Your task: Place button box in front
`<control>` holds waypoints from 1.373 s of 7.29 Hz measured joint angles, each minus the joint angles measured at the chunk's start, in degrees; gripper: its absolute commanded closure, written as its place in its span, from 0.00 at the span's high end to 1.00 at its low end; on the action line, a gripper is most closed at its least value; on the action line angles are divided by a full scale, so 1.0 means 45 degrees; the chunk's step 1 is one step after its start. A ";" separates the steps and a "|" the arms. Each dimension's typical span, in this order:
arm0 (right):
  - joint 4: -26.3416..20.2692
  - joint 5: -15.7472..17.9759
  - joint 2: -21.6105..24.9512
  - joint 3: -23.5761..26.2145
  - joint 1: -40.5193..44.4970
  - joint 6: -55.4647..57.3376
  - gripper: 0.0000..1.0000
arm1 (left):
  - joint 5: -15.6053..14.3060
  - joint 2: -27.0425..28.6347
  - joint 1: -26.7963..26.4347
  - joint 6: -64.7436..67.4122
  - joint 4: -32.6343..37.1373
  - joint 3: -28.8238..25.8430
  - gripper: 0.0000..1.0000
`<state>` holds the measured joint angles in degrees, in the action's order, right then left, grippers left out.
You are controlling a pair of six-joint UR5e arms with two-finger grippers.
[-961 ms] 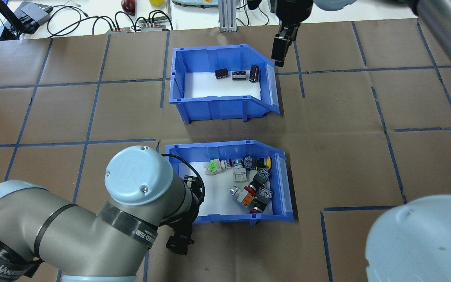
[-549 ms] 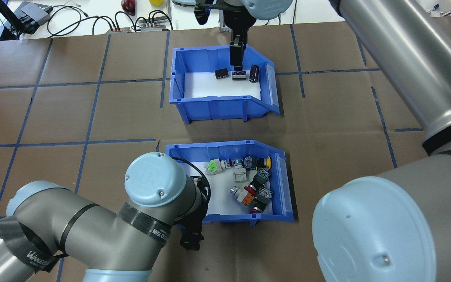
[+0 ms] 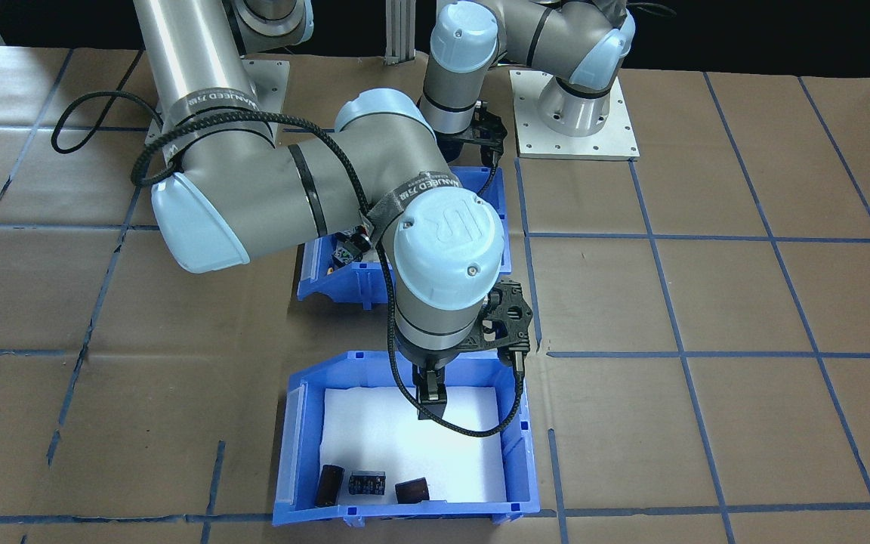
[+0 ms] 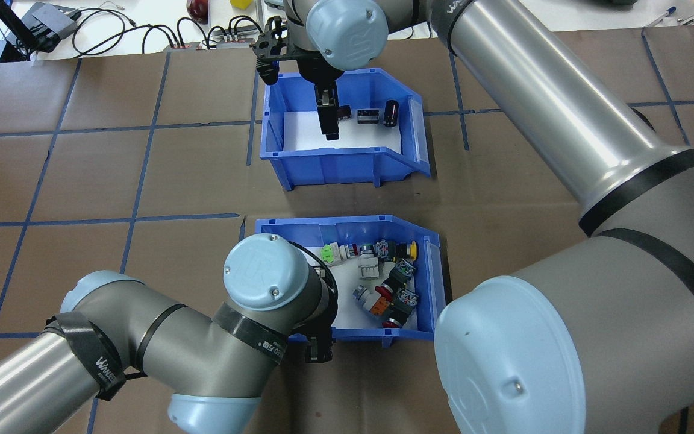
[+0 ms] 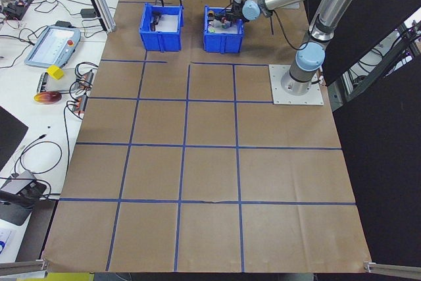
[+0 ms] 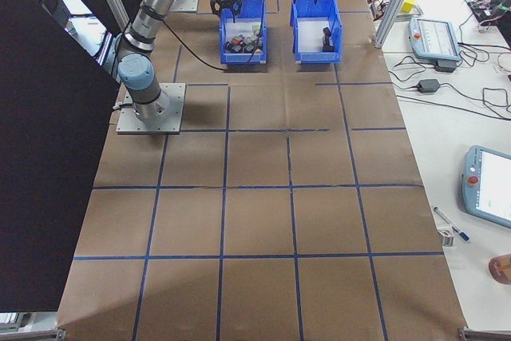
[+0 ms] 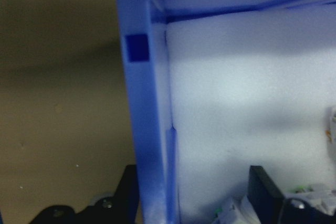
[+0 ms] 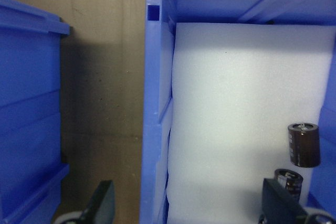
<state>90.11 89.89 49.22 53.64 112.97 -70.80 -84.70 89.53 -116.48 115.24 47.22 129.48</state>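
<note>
Straddling the button box (image 4: 347,228) wall, the spread left gripper (image 4: 319,348) has shifted right; the spread right gripper (image 4: 328,120) has swung left, straddling the far bin's (image 4: 347,166) wall.

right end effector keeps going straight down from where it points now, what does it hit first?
Probably the near side wall of the parts bin: in the right wrist view the open right end effector straddles it, one finger outside, one over the white foam floor. Depth unclear.

Second blue bin (image 4: 347,158): we see it holding three dark parts (image 4: 364,114) on white foam.
Table covering (image 4: 564,199): brown paper, blue tape grid.
Far edge: we spot cables (image 4: 112,27).
</note>
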 measured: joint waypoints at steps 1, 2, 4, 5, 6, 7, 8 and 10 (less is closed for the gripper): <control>0.0037 0.0000 -0.0187 0.0066 0.0093 -0.0026 1.00 | 0.0003 0.0194 -0.0063 0.0102 -0.0163 0.0021 0.00; 0.0206 0.0017 -0.0323 0.0248 0.0175 0.0110 1.00 | 0.0004 0.0165 -0.0073 0.0138 -0.0209 0.0004 0.00; 0.1717 0.0130 -0.0369 0.1386 0.0216 0.0606 0.99 | -0.0130 -0.0513 0.0054 0.0081 0.0038 -0.0067 0.00; 0.2494 0.0141 -0.0307 0.2042 0.0216 0.0950 0.72 | -0.0170 -0.1057 0.0299 -0.0099 0.0510 -0.0070 0.00; 0.2912 0.0152 -0.0230 0.2409 0.0219 0.1207 0.30 | -0.0176 -0.1636 0.0705 -0.0460 0.1214 -0.0068 0.00; 0.3084 0.0205 -0.0173 0.2550 0.0219 0.1323 0.10 | -0.0170 -0.2253 0.1232 -0.1017 0.2042 -0.0065 0.00; 0.3147 0.0258 -0.0146 0.2585 0.0227 0.1365 0.05 | -0.0166 -0.2806 0.1780 -0.1696 0.2830 -0.0063 0.00; 0.3247 0.0279 -0.0065 0.2500 0.0211 0.1390 0.03 | -0.0176 -0.3730 0.2904 -0.3184 0.4148 -0.0062 0.00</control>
<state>104.72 91.15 48.92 64.89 113.92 -64.55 -85.49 72.75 -103.41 100.91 65.89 129.20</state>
